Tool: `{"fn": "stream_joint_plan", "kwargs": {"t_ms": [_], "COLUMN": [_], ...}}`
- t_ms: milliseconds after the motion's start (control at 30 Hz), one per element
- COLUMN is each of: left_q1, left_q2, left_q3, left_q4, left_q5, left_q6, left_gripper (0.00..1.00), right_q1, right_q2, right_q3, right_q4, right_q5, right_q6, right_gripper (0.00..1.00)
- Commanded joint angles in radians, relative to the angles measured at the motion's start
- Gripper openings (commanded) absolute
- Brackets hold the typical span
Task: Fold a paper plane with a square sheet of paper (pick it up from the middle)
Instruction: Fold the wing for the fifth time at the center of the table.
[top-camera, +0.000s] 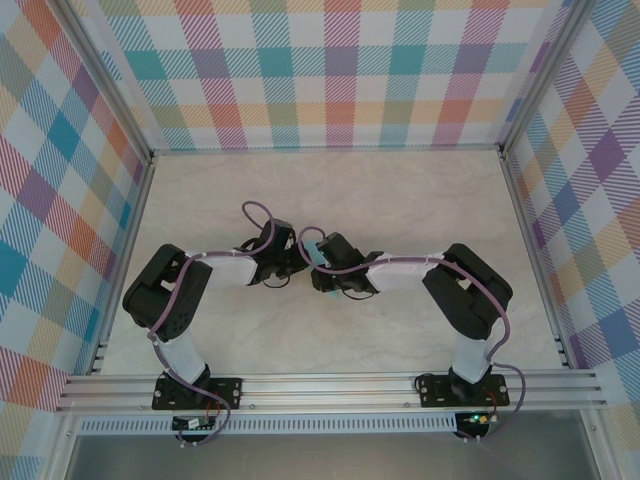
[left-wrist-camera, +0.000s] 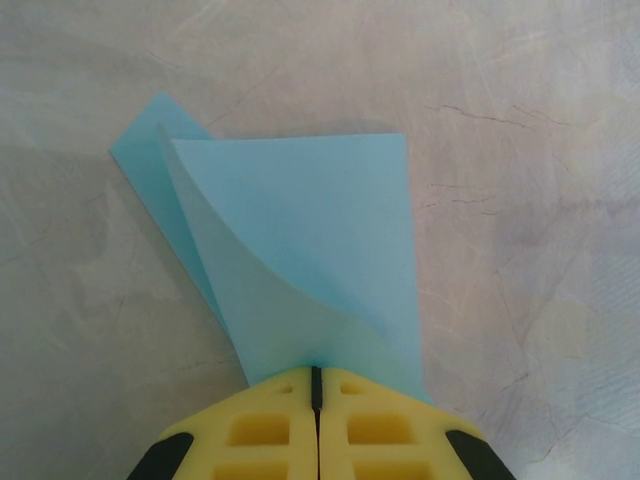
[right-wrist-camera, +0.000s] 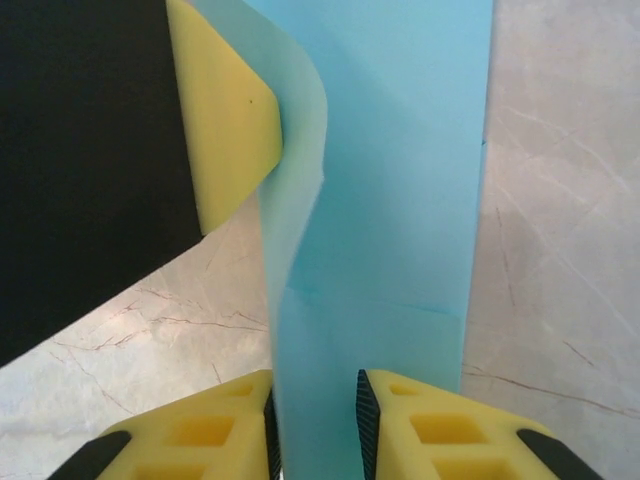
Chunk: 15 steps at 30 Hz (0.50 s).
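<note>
The light-blue square sheet of paper (left-wrist-camera: 300, 230) is folded over on itself and resting on the marble table (top-camera: 400, 200). My left gripper (left-wrist-camera: 316, 372) is shut on its near edge, and the sheet fans away from the pads with one layer curling. In the overhead view both grippers meet mid-table around a sliver of blue paper (top-camera: 316, 250). My right gripper (right-wrist-camera: 312, 400) stands open with a folded strip of the paper (right-wrist-camera: 400, 200) running up between its pads. A yellow fingertip (right-wrist-camera: 225, 130) of my left gripper pinches the sheet's far part at upper left.
Checked walls and aluminium rails (top-camera: 330, 385) enclose the table on all sides. The two arms bend inward from their bases (top-camera: 198, 390) at the near edge, their purple cables looping above the wrists.
</note>
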Motion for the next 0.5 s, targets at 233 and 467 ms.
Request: {"fn": "stream_joint_plan", "kwargs": {"t_ms": [233,467], "left_q1": [-0.010,-0.010], "left_q2": [-0.009,-0.006], "left_q3": [0.038,0.046], "left_q4": [-0.051,-0.065], "left_q5": [-0.018,-0.019], "left_q6": [-0.034,-0.048], "left_gripper": [0.06,0.06], "right_q1": [0.005,0.006], "right_q2": [-0.015,-0.006], "right_q3": [-0.054,-0.078], "right_q4": [0.128,0.187], "right_q5": [-0.010,0.028], "right_q6": [-0.098,-0.134], "right_gripper": [0.35,0.31]}}
